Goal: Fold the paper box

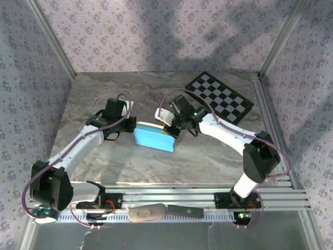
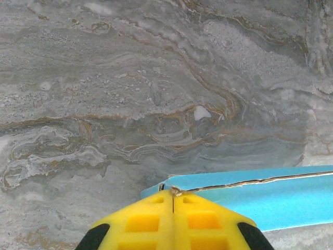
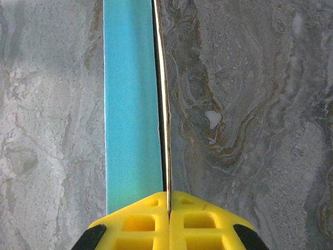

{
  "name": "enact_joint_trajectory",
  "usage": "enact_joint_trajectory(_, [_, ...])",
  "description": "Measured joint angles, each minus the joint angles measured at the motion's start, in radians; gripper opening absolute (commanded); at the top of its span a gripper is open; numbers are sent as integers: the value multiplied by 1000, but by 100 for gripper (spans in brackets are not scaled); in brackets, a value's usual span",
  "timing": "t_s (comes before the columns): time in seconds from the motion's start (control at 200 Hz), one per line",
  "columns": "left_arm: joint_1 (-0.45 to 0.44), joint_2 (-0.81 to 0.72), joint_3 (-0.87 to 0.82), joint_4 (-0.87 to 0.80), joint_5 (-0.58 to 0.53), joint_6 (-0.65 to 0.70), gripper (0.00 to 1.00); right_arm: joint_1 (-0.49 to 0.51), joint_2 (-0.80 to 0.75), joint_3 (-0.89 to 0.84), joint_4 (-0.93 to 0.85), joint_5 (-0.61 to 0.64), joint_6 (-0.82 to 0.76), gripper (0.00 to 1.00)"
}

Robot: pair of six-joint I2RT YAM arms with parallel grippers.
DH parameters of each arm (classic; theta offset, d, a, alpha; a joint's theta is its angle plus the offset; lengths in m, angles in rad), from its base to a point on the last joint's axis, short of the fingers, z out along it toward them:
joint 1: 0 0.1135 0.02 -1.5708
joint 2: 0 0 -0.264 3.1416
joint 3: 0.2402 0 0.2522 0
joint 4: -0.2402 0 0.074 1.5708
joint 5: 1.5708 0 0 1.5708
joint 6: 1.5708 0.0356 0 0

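Observation:
The paper box is a flat turquoise rectangle at the middle of the marble table, held between both arms. My left gripper sits at its left end. In the left wrist view the yellow fingers are shut together, and the left gripper pinches the box's near corner at the seam. My right gripper is at the box's right end. In the right wrist view the right gripper is shut on a thin card edge running straight away, with the turquoise face to its left.
A black-and-white checkerboard lies at the back right of the table. Patterned walls close in the back and sides. Aluminium rails with the arm bases run along the near edge, and a grey oval object lies on them.

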Motion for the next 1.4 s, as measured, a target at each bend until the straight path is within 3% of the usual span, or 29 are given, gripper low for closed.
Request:
enact_joint_trajectory(0.165, [-6, -13, -32, 27, -22, -12, 0, 19, -2, -11, 18, 43, 0, 0])
enact_joint_trajectory(0.51, [-35, -120, -156, 56, -67, -49, 0, 60, -60, -27, 39, 101, 51, 22])
enact_joint_trajectory(0.805, [-55, -210, -235, 104, -110, -84, 0, 122, -93, -26, 71, 203, 164, 23])
enact_joint_trajectory(0.934, [-78, -240, -259, 127, -142, -93, 0, 130, -93, -14, 71, 306, 357, 23])
enact_joint_trajectory(1.069, [-107, -275, -281, 152, -182, -100, 0, 165, -108, -1, 64, 444, 660, 22])
enact_joint_trajectory(1.124, [-114, -288, -296, 168, -197, -105, 0, 189, -127, -3, 50, 483, 826, 26])
enact_joint_trajectory(1.184, [-123, -301, -312, 183, -214, -113, 0, 211, -158, -16, 44, 508, 1004, 39])
enact_joint_trajectory(1.339, [-140, -334, -343, 203, -256, -129, 0, 251, -277, -114, 45, 529, 1438, 41])
enact_joint_trajectory(1.399, [-145, -344, -352, 211, -266, -132, 0, 258, -305, -150, 57, 518, 1602, 46])
